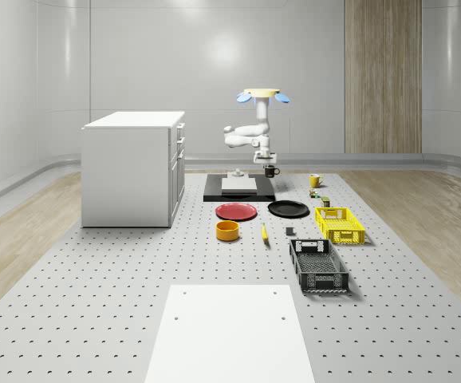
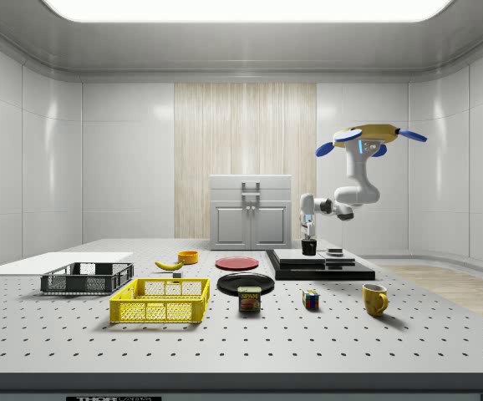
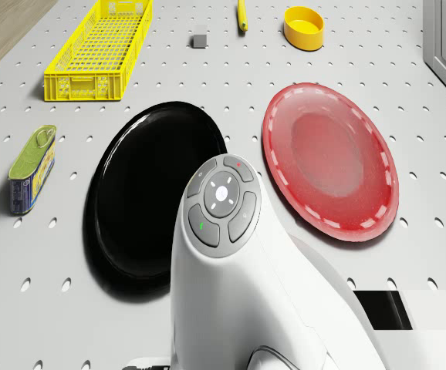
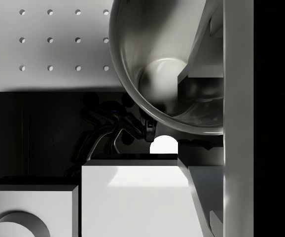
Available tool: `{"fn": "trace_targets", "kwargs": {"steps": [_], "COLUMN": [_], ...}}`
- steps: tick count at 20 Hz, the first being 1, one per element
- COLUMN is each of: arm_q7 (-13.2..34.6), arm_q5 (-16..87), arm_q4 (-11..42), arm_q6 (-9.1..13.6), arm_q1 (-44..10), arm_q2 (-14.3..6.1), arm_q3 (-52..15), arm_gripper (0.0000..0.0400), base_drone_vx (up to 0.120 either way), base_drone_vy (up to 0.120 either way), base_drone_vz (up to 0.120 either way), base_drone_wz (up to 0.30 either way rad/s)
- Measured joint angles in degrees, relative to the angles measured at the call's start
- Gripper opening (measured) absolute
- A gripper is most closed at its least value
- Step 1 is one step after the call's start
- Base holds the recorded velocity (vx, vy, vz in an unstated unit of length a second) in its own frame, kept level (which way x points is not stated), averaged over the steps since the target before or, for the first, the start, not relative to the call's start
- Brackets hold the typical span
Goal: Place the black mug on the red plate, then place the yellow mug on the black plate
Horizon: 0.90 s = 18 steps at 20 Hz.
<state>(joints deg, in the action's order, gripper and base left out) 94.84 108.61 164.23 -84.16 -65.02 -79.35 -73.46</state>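
The drone (image 1: 266,95) hovers over the far end of the table, above the black platform (image 1: 238,194). Its arm reaches down, and the gripper (image 1: 263,162) is shut on the rim of the black mug (image 1: 271,171). The mug hangs upright just over the platform's edge (image 2: 309,247). In the wrist view one finger (image 4: 204,44) is inside the mug (image 4: 147,54) and the other is outside its wall. The red plate (image 1: 236,211) and black plate (image 1: 288,209) lie side by side in front of the platform. The yellow mug (image 1: 315,180) stands apart, to the whole-scene view's right.
A white cabinet (image 1: 131,167) stands at the whole-scene view's left. A yellow crate (image 1: 339,224) and a black crate (image 1: 318,266) lie in front of the black plate. A yellow bowl (image 1: 227,230), a banana (image 1: 264,233) and a tin can (image 3: 32,169) are nearby.
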Motion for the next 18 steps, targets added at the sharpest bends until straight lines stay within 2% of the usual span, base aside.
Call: {"fn": "trace_targets", "kwargs": {"steps": [12,18], "arm_q7": [0.4,0.5], "arm_q5": [-0.7,-0.9], "arm_q4": [-0.1,-0.1], "arm_q6": [-1.3,-1.9], "arm_q1": [-0.5,-0.7], "arm_q2": [-1.4,-2.1], "arm_q3": [-0.3,-0.4], "arm_gripper": [0.0110,0.0110], "base_drone_vx": [0.120,0.120], "base_drone_vy": [-0.117,0.000], "base_drone_vz": [0.000,0.000], "base_drone_wz": [0.000,0.000]}}
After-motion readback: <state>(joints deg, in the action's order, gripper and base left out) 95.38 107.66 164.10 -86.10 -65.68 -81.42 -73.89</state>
